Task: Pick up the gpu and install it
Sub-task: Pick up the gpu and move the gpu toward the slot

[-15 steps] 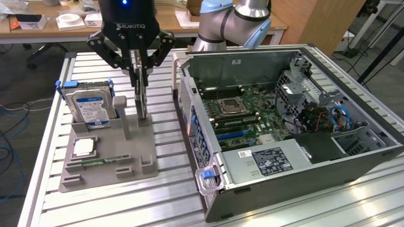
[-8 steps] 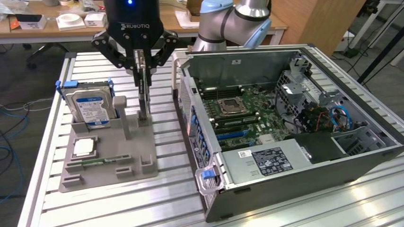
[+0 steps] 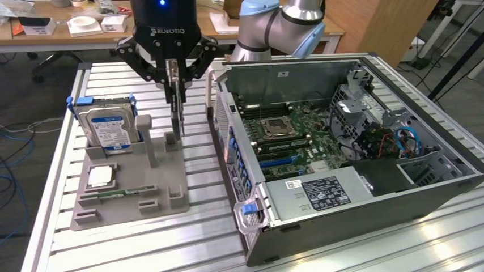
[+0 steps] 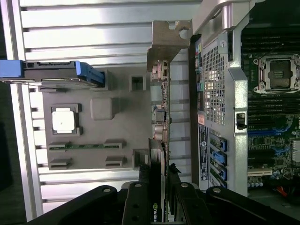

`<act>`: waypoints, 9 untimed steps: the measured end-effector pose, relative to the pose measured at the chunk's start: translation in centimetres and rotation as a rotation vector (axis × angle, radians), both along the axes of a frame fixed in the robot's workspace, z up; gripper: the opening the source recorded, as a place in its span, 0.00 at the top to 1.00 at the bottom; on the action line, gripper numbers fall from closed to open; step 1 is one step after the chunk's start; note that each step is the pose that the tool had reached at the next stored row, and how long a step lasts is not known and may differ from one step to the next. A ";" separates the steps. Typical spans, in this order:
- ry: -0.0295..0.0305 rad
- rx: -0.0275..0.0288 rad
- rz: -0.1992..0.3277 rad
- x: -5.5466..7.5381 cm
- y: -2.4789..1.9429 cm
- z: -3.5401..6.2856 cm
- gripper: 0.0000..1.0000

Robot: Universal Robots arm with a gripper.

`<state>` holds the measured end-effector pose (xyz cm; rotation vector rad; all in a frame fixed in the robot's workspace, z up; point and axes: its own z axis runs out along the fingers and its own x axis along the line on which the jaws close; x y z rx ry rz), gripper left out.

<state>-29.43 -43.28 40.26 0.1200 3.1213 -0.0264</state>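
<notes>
- Exterior view: the black two-finger gripper (image 3: pixel 175 71) has its jaws narrowed onto the upper edge of the gpu (image 3: pixel 178 107), a thin green circuit card. The card hangs at 6 o'clock, long axis front to back, silver bracket end farthest.
- Its lower edge is at a slot of the grey plastic holder tray (image 3: pixel 128 170). Whether it touches or hangs clear, I cannot tell.
- The open grey metal computer case (image 3: pixel 226 141) stands at 3 o'clock, just beside the tray, on the slatted aluminium table (image 3: pixel 151 243).

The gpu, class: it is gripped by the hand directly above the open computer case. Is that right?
Not quite. The hand does grip the gpu, but the card is over the grey tray beside the open computer case, not above the case. The exterior view shows this.
</notes>
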 end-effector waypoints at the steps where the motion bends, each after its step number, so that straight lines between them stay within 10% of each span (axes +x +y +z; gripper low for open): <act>1: 0.0001 0.0000 0.000 0.1 0.00 0.00 0.74; 9: 0.0000 0.0000 0.000 0.6 0.00 0.00 0.74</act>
